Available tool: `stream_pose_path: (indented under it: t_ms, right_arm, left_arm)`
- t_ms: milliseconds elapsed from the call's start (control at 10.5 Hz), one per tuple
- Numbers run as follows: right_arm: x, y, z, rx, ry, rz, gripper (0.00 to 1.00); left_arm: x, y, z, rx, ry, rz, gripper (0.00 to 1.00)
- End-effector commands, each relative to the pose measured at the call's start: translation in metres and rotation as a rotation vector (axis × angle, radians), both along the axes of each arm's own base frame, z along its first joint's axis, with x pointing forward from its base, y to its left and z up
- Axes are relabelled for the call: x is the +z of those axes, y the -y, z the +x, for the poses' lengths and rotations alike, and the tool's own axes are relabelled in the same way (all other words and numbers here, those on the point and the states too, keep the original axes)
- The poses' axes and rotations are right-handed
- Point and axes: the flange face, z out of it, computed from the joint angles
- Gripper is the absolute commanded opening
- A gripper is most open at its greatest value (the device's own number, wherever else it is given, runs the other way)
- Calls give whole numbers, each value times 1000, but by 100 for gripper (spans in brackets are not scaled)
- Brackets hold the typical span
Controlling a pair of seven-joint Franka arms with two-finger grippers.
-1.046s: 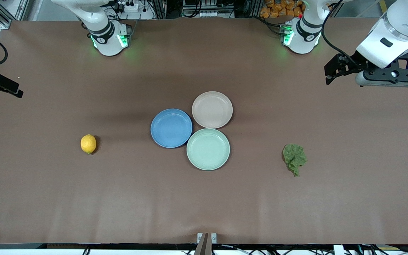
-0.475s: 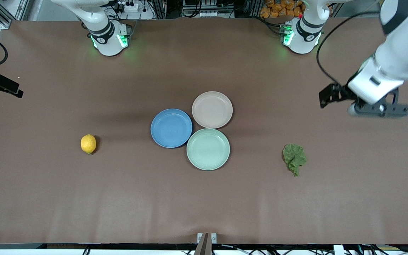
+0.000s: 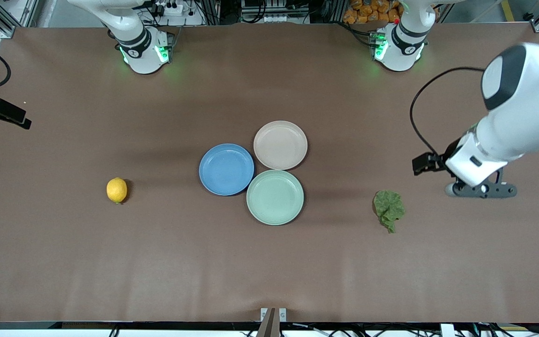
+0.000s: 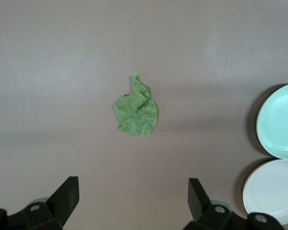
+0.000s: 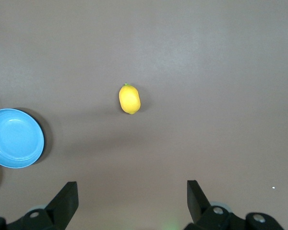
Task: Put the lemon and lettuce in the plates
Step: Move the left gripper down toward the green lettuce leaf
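Note:
The lemon point(image 3: 117, 190) point(image 5: 129, 98) lies on the table toward the right arm's end. The lettuce point(image 3: 389, 209) point(image 4: 136, 112) lies toward the left arm's end. Between them sit the blue plate point(image 3: 226, 169) point(image 5: 14, 138) and the beige-pink plate point(image 3: 280, 144) point(image 4: 273, 191), both bare. My left gripper point(image 3: 481, 190) point(image 4: 133, 199) hangs open over bare table beside the lettuce, nothing between its fingers. My right gripper point(image 5: 132, 201) is open and empty, high over the table's right-arm end; only a black part of that hand point(image 3: 0, 113) shows in the front view.
A pale mint-green plate point(image 3: 275, 197) point(image 4: 283, 120) touches the blue and beige-pink plates, nearest the front camera. The two arm bases point(image 3: 144, 51) point(image 3: 396, 47) stand along the table's edge farthest from that camera.
My left arm has swung down from near its base toward the lettuce, gripper still open. The right arm, lemon, lettuce and plates have not moved.

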Motion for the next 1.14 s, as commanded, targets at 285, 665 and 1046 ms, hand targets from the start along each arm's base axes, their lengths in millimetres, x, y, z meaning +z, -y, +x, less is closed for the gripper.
stream_pose_path:
  t_ms: [285,665,1046]
  right_arm:
    - [-2,2,-3,-12,-14,-6,100]
    - [-13,3,-2,-13,-28,-5,100]
    - [-38,0,10,-9,-64,-3,100]
  left_arm:
    - [-69,-13,35,18,14,-15,100]
    - [-118,-20,54,35,35,-25,100]
    - [-170,16,63,8,43,78,100]
